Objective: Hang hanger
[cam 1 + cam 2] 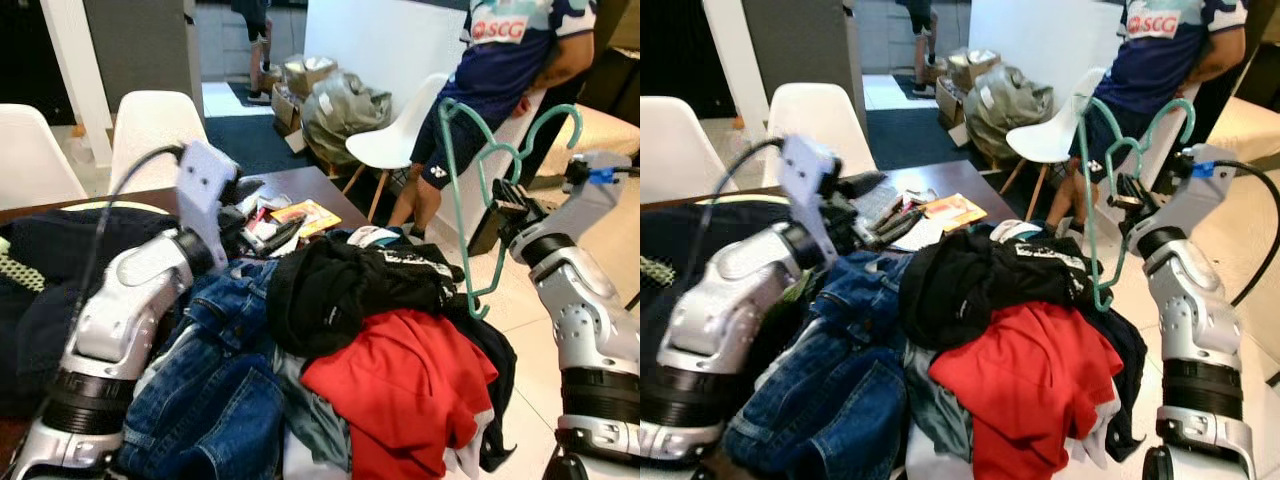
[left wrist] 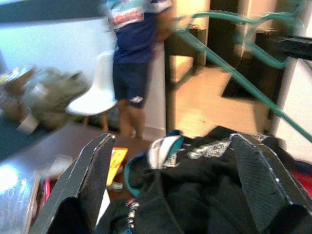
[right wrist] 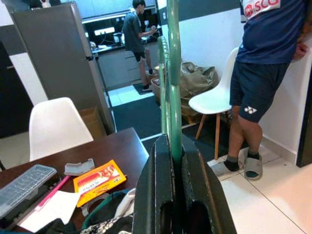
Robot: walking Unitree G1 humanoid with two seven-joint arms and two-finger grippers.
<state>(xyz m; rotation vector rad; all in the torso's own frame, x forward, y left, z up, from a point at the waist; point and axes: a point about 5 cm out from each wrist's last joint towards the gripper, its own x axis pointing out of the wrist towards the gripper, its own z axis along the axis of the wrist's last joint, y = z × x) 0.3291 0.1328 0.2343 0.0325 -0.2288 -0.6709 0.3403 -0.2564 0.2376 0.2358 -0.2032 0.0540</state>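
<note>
A teal plastic hanger (image 1: pixel 463 190) is held sideways in the air to the right of the table, and my right gripper (image 1: pixel 503 196) is shut on it near its upper bar. In the right wrist view the hanger (image 3: pixel 172 73) runs up from between the closed fingers (image 3: pixel 158 190). My left gripper (image 1: pixel 262 218) is held over the table at the far edge of the clothes pile. Its fingers (image 2: pixel 92 180) stand open above a black garment (image 2: pixel 204 190) with nothing between them.
A pile of clothes covers the dark table: jeans (image 1: pixel 215 390), a black garment (image 1: pixel 340 285), a red shirt (image 1: pixel 400 390). An orange packet (image 1: pixel 305 215) lies behind. White chairs (image 1: pixel 145 125) stand at the far side. A person in a blue shirt (image 1: pixel 510 60) stands close behind the hanger.
</note>
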